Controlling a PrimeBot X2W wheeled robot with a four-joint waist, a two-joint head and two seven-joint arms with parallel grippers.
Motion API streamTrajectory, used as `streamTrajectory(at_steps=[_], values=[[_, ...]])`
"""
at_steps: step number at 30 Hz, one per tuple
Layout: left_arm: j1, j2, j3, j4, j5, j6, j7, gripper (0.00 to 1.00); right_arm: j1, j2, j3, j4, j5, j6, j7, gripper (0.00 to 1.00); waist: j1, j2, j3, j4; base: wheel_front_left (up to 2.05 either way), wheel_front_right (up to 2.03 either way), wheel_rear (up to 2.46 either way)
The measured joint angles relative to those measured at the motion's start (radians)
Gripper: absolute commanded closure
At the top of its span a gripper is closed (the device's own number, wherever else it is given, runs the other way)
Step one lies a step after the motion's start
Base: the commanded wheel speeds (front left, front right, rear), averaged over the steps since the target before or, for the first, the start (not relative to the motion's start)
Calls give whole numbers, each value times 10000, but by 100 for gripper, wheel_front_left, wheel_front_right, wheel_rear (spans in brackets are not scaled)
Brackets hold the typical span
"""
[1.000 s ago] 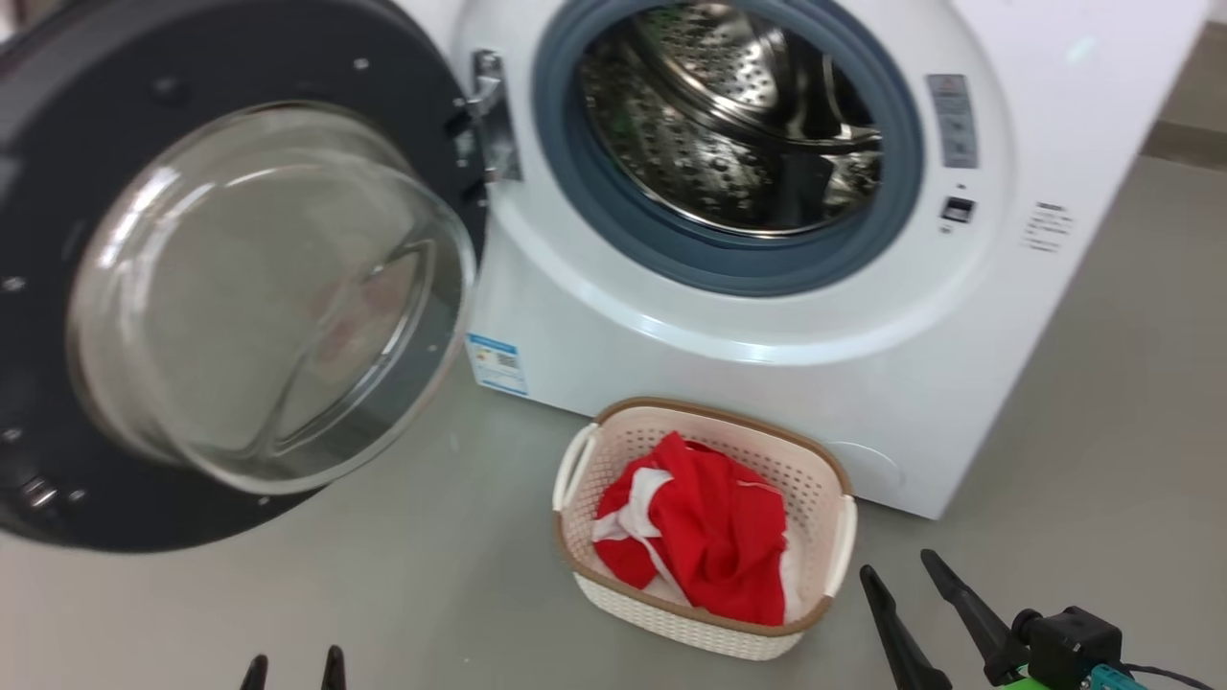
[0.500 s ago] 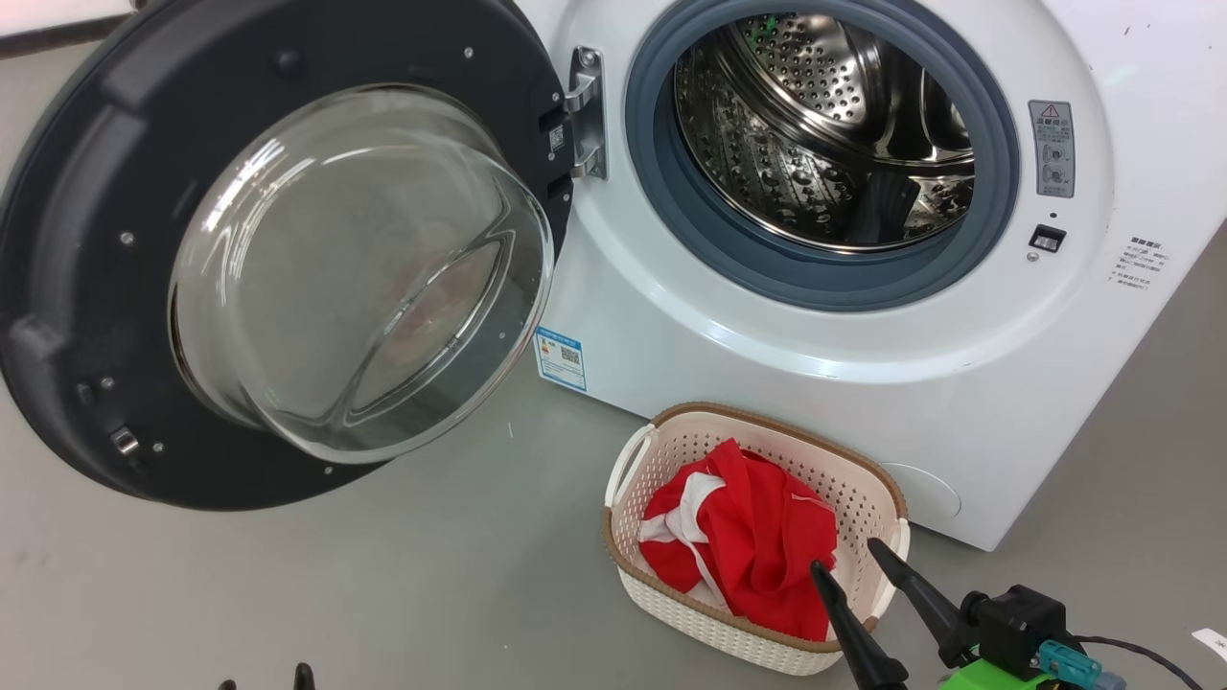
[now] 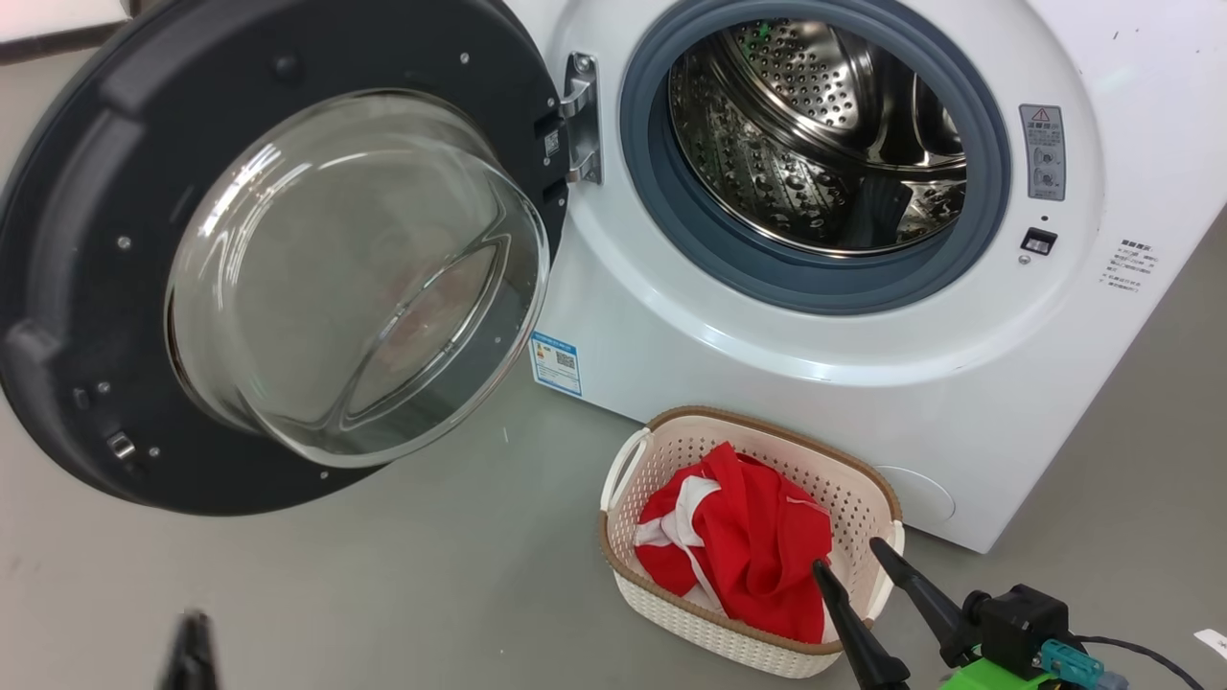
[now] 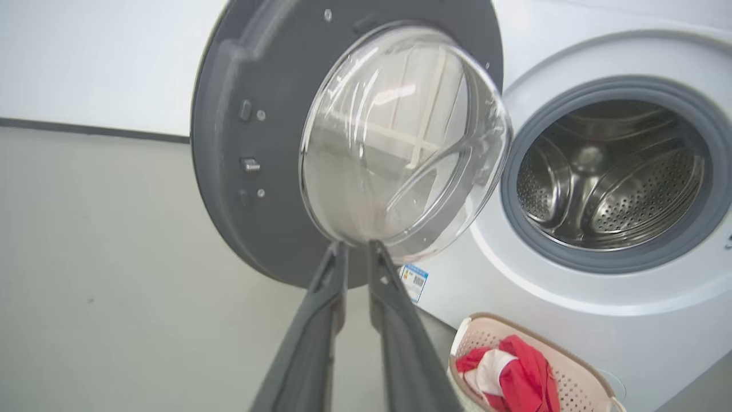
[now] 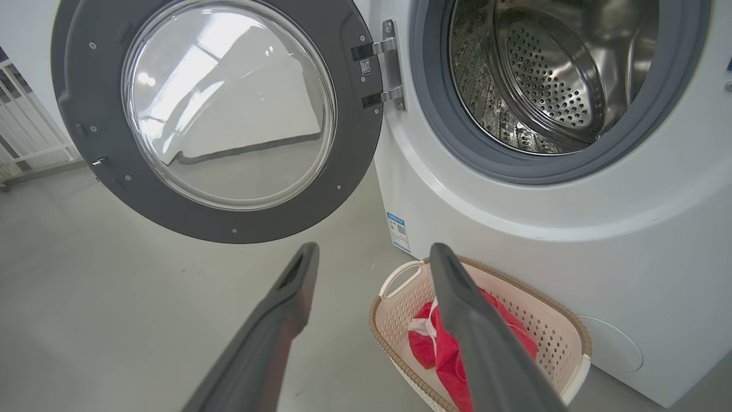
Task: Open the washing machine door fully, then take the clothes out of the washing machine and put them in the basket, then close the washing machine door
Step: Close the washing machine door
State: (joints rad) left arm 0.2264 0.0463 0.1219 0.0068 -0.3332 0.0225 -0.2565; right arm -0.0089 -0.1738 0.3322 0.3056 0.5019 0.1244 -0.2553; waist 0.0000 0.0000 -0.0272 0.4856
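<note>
**A:** Two grippers, so where does each sit against the door?

**B:** The door hangs swung wide on its hinge, to the left of the washing machine. In the left wrist view the left gripper points up at the door's lower edge, and its tips line up with the bottom of the glass bowl. How near it is I cannot tell. Its fingers are drawn almost together, with a thin slit between them and nothing in it.

**A:** And the right one?

**B:** The right gripper is spread wide and empty. Its tips are over the near right corner of the basket, well apart from the door.

**A:** Where are the clothes?

**B:** The clothes lie crumpled in the basket. It stands on the grey floor just in front of the machine, below the round opening. In the right wrist view one finger crosses in front of them.

**A:** What else is around?

**B:** A small blue label sits low on the machine's front, between the door and the basket. The basket stands to the right of the door's lower edge, apart from it.

**A:** What are things made of?

**B:** The door has a dark rim dotted with screws and a bulging clear glass bowl. A grey rubber ring surrounds a shiny steel drum punched with holes. The basket is cream plastic with rows of holes and a brown woven-look rim. The clothes are soft red cloth with white trim.
</note>
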Motion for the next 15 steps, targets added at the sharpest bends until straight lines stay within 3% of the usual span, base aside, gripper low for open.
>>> streamTrajectory(at_steps=[4, 7, 15], values=[[-1084, 46, 1239, -936, 100, -698, -2, 100, 9, 79, -115, -25, -4, 0, 0, 0, 0, 0, 7, -20, 0, 0, 0], [-2194, 385, 2148, -1231, 46, -1041, -4, 100, 28, 138, -207, -54, -6, 0, 0, 0, 0, 0, 27, -44, 0, 0, 0], [-5618, 2435, 3290, -104, -963, -1471, -17, 100, 185, 153, -531, -190, -79, 0, 0, 0, 0, 0, 147, -140, 0, 0, 0]])
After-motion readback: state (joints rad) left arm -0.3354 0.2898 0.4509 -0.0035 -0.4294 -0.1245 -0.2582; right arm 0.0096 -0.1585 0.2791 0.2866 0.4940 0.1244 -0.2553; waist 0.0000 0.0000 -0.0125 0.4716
